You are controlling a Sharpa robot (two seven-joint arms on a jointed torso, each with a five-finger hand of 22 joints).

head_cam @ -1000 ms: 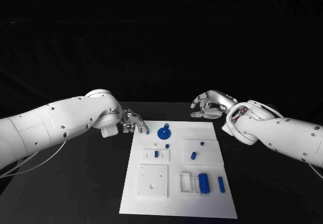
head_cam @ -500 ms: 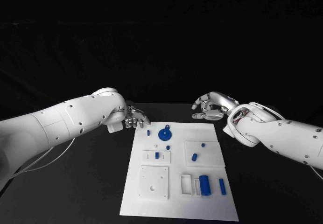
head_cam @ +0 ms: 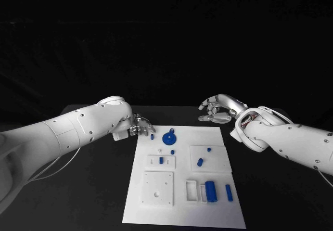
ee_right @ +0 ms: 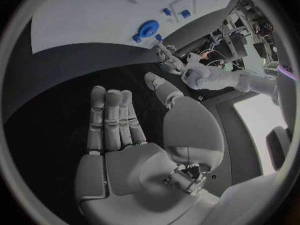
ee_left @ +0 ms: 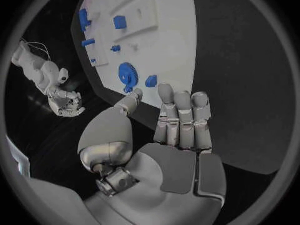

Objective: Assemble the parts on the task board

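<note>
— Since the left silver hand [head_cam: 139,127] is hovering empty, fingers apart, beside the white plastic task board [head_cam: 184,211], is it lining up on the small blue peg [head_cam: 152,137]?

— Likely — the right silver hand [head_cam: 216,110] is waiting empty too, fingers loosely apart, beyond the board's far corner.

Matt white task board [head_cam: 182,192]; glossy blue plastic gear [head_cam: 169,138].

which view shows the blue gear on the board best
The head view: the blue gear lies unobstructed near the far end of the task board, seen from above. The left wrist view shows it closer but bent, just beyond the left hand. The right wrist view shows it small, in the upper middle.
</note>
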